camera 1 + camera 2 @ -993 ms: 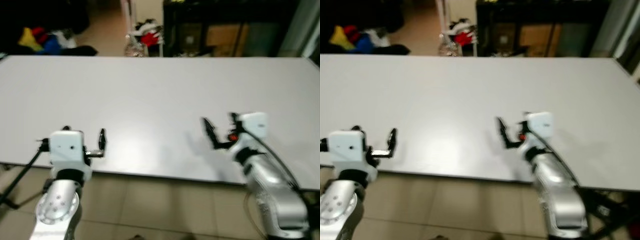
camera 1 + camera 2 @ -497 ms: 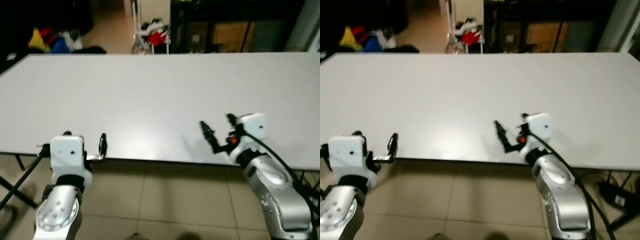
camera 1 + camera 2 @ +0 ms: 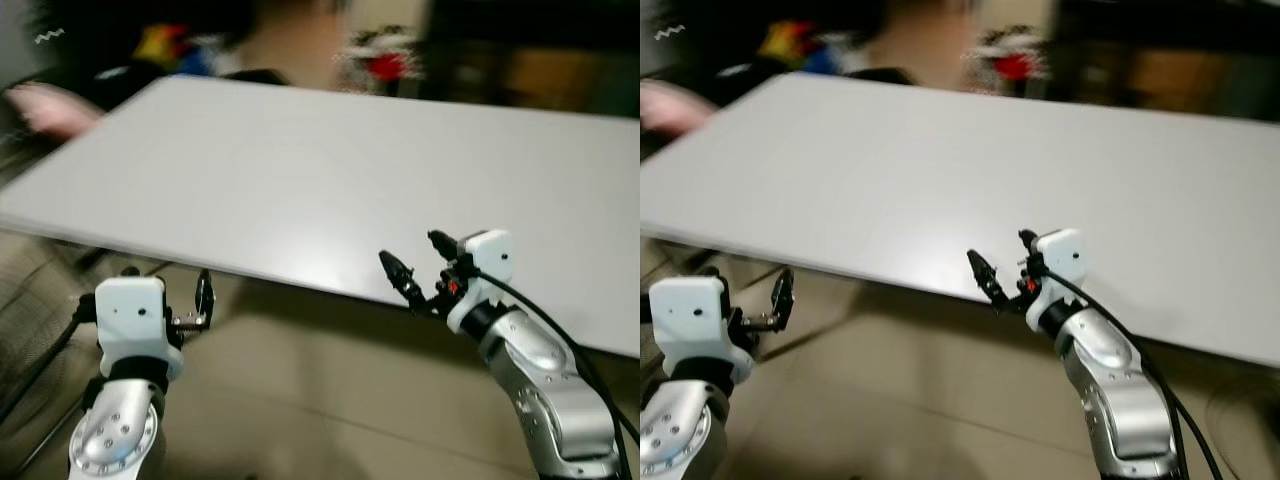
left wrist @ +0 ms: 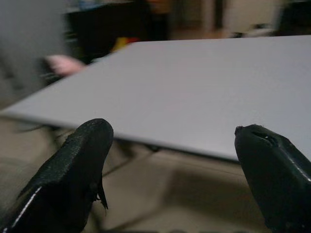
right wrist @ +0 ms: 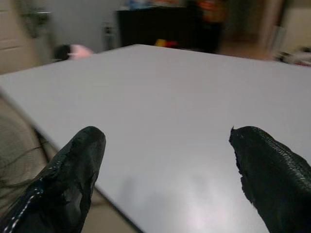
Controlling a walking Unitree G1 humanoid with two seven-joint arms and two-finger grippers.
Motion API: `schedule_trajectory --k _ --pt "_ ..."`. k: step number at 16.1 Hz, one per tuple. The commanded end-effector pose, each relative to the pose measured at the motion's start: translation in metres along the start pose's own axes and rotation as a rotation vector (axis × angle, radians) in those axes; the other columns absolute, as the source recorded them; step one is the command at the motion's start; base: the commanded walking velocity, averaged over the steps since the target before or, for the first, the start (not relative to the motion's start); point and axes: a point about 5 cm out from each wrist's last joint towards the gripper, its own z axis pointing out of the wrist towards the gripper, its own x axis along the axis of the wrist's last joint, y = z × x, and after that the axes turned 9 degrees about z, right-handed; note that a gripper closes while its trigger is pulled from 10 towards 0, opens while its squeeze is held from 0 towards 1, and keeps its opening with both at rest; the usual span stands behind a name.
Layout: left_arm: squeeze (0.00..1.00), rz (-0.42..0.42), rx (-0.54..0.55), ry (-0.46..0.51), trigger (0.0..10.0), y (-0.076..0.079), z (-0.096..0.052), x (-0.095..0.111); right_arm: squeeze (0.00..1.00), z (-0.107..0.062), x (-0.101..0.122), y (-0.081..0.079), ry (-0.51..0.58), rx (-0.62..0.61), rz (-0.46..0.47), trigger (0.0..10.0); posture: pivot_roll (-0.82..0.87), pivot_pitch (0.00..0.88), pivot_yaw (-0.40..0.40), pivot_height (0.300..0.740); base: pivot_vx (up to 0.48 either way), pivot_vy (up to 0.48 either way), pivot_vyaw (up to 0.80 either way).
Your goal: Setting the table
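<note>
There was one white surface (image 3: 300,180) in view. Two silver arms reached toward its near edge, one on each side. Each arm carried one end effector, two in all: the left end effector (image 4: 180,170) and the right end effector (image 5: 165,179). Each had two long black fingers (image 4: 73,170), held wide apart, making four fingers altogether. One blurred pink shape (image 3: 50,108) lay beyond the surface's far left corner; what it was could not be told.

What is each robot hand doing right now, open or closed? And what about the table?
Left end effector: open, holding nothing, out over the floor just short of the table edge.
Right end effector: open, holding nothing, at the table's near edge.
Table: white top, nothing set on the part in view.
</note>
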Motion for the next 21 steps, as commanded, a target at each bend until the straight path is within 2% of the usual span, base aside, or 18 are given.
schedule_trajectory --k 1,7,10,16,18,21 --pt "0.0 0.02 0.033 -0.026 10.0 -0.006 -0.002 -0.004 1.0 0.004 0.001 -0.009 0.013 0.058 0.012 10.0 0.04 0.0 0.035 0.74 0.0 0.337 0.8" --pt "0.0 0.026 0.019 -0.016 10.0 -0.004 0.0 0.0 1.0 -0.002 0.0 -0.006 0.02 0.084 0.008 10.0 0.03 0.0 0.056 0.74 0.0 0.338 0.8" --pt "0.0 0.055 0.006 0.013 10.0 -0.001 0.0 0.004 1.0 -0.003 0.001 -0.006 0.026 0.099 0.002 10.0 0.03 0.0 0.058 0.74 0.0 0.0 0.8" --pt "0.0 0.056 0.033 0.029 10.0 0.0 -0.004 0.009 1.0 -0.003 0.003 -0.008 0.038 0.161 0.018 10.0 0.04 0.0 0.043 0.74 0.0 -0.48 0.8" --pt "0.0 0.013 0.038 0.054 10.0 -0.001 -0.005 0.014 1.0 -0.004 0.004 -0.007 0.043 0.167 0.022 10.0 0.05 0.0 0.037 0.74 0.0 0.0 0.8" --pt "0.0 0.015 0.053 0.071 10.0 -0.004 -0.007 0.018 1.0 -0.003 0.004 -0.01 0.046 0.201 0.048 10.0 0.05 0.0 0.037 0.74 0.0 0.48 0.8"
